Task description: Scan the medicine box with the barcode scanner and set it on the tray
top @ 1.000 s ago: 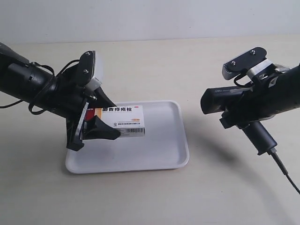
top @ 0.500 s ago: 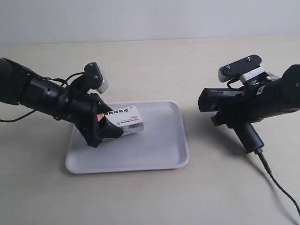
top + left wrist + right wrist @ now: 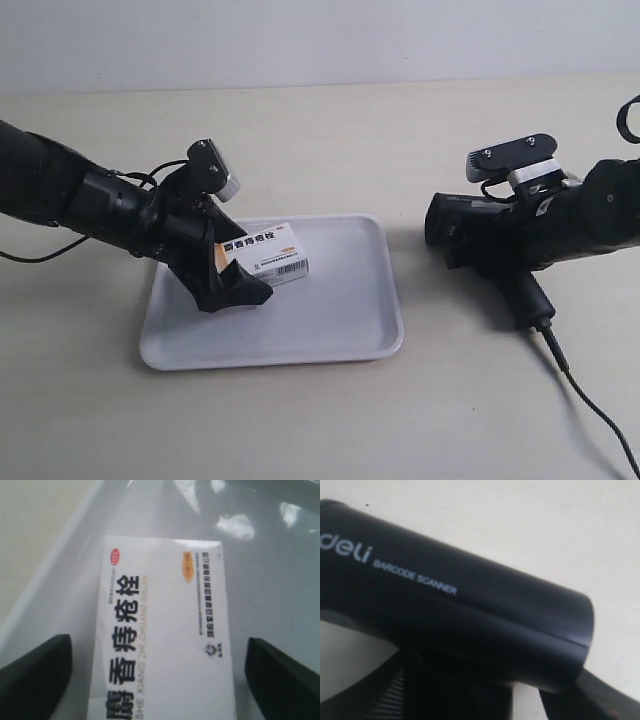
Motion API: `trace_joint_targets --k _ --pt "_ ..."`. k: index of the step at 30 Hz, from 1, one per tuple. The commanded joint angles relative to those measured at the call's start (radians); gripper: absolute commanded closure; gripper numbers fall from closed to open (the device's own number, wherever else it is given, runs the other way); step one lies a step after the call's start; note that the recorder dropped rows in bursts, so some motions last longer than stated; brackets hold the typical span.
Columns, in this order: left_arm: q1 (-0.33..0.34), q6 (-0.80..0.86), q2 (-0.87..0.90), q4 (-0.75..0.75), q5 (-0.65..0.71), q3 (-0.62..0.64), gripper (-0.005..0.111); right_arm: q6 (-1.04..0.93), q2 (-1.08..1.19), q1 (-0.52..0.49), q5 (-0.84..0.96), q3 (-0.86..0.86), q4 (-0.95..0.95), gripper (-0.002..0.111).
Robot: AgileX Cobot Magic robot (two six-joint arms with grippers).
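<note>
The white medicine box [image 3: 268, 255] lies flat on the white tray [image 3: 340, 320], near its far left part. My left gripper [image 3: 238, 262] is low over the tray and straddles the box, open. In the left wrist view a gap shows between the medicine box [image 3: 160, 640] and each black finger [image 3: 35, 672], with the tray [image 3: 270, 570] beneath. At the exterior view's right, my right gripper [image 3: 520, 250] is shut on the black barcode scanner [image 3: 465, 228], held low over the table. The scanner's body [image 3: 460, 615] fills the right wrist view.
The scanner's black cable [image 3: 585, 400] trails over the beige table [image 3: 330, 150] toward the front right corner. The scanner's handle [image 3: 525, 298] slants down close to the table surface, to the right of the tray's right rim.
My left arm has lowered the box onto the tray and its fingers have parted from the box. My right arm has sunk toward the table with the scanner.
</note>
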Motion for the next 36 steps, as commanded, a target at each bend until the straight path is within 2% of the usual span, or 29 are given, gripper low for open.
trace_joint_targets --k 1,2,4,9,10,12,13,14,15,16,17,20,23,27,31,36 --pt "0.000 -0.010 0.010 0.082 0.028 0.007 0.002 0.007 0.001 0.003 -0.017 -0.004 0.010 0.044" --pt "0.000 -0.010 -0.008 0.083 0.031 0.007 0.002 0.021 -0.004 0.003 -0.017 -0.004 0.010 0.034" --pt "0.000 -0.063 -0.060 0.090 0.029 0.007 0.002 0.052 -0.047 0.003 0.007 -0.004 0.010 0.023" --pt "0.000 -0.338 -0.276 0.239 0.030 0.007 0.002 0.052 -0.311 0.003 0.223 -0.044 0.007 0.020" --pt "0.000 -0.438 -0.352 0.307 0.050 0.007 0.007 0.048 -0.408 0.003 0.274 -0.054 0.007 0.022" --pt "0.000 -0.563 -0.456 0.386 0.086 0.007 0.028 0.043 -0.566 0.003 0.292 -0.054 -0.002 0.033" --pt "0.000 -0.643 -0.518 0.411 0.089 0.016 0.049 0.043 -0.663 0.003 0.292 -0.054 -0.006 0.050" --pt "0.000 -0.695 -0.553 0.428 0.084 0.029 0.063 0.043 -0.725 0.003 0.288 -0.051 -0.006 0.063" --pt "0.000 -0.735 -0.615 0.436 0.046 0.069 0.093 0.043 -0.803 0.003 0.271 -0.036 -0.006 0.082" --pt "0.000 -0.766 -0.660 0.436 -0.012 0.110 0.106 0.043 -0.858 0.003 0.246 -0.019 -0.006 0.095" --pt "0.000 -0.821 -0.728 0.424 -0.117 0.176 0.105 0.051 -0.932 0.003 0.196 0.022 -0.004 0.108" --pt "0.000 -0.852 -0.919 0.341 -0.324 0.381 0.105 0.091 -1.038 0.003 0.136 0.120 0.018 0.108" --pt "0.000 -0.852 -1.084 0.290 -0.416 0.517 0.105 0.188 -1.088 0.003 0.156 0.160 0.018 0.108" --pt "0.000 -0.854 -1.333 0.207 -0.553 0.706 0.105 0.199 -1.124 0.003 0.176 0.164 0.018 0.108" --pt "0.000 -0.863 -1.539 0.172 -0.563 0.821 0.105 0.199 -1.129 0.003 0.167 0.164 0.018 0.108" --pt "0.000 -0.863 -1.710 0.172 -0.550 0.883 0.105 0.199 -1.129 0.003 0.167 0.164 0.018 0.108"
